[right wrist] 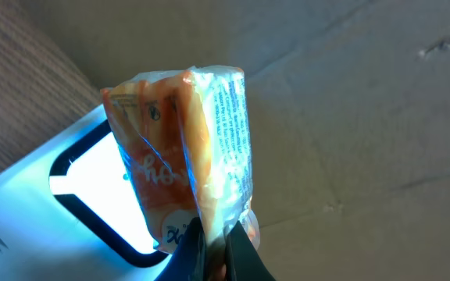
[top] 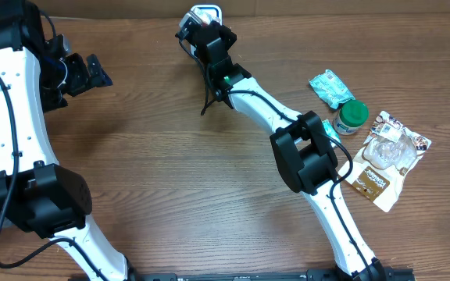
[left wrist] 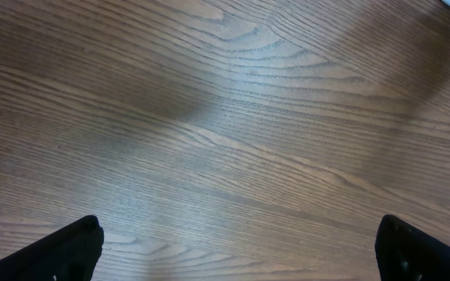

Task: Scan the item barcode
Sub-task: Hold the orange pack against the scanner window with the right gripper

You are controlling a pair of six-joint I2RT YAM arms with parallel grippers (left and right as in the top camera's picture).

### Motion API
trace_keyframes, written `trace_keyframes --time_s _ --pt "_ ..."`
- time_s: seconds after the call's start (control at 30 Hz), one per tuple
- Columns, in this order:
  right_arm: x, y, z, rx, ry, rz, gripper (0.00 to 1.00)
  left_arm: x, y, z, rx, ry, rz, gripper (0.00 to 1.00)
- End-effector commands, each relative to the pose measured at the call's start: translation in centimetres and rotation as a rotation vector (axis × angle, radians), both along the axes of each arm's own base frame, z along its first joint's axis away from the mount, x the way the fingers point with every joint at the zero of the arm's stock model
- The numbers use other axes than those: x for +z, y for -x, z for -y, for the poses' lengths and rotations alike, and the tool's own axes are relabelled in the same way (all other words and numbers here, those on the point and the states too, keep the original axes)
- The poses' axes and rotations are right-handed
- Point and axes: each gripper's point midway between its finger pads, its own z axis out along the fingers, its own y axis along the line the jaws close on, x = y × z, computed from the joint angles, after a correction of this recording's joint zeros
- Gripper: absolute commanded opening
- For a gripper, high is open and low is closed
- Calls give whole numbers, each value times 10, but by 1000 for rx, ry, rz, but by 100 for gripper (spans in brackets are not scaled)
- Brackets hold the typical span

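Two arms reach over the wooden table [top: 170, 156], the right one stretched to its far edge. Just beyond and below the right gripper [right wrist: 217, 238] lies the white scanner [right wrist: 92, 195], its window glowing. Straight ahead of the fingertips stands the orange packet [right wrist: 182, 140] in clear wrap. Its long axis runs directly out from the fingers, and its free end points away from them. Its broad orange face shows on the scanner's side, and a narrow strip of fine print runs along the other edge. The right jaws are clamped tight on the packet's near seam. The left gripper [left wrist: 241, 248] hangs over the wood well apart from all this, spread wide and holding nothing.
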Motion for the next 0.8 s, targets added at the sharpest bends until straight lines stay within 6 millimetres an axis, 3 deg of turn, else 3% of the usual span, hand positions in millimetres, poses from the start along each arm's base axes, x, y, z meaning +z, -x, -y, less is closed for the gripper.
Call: trace_keyframes --time_s 0.0,0.23,0.37,0.53,0.63,0.77 --pt "1 -1 4 6 89 9 4 9 -1 -2 10 -9 25 100" --pt "1 4 -6 32 132 11 4 9 -1 -2 10 -9 25 100" --pt "15 9 -13 31 125 30 4 9 -1 -2 10 -9 25 100" --pt "62 22 -21 8 33 69 4 9 -1 -2 10 -9 25 99" --pt "93 39 -26 14 -9 49 4 9 -1 -2 10 -9 25 99" --pt "118 70 -27 12 -94 -46 4 9 -1 -2 10 -9 25 100"
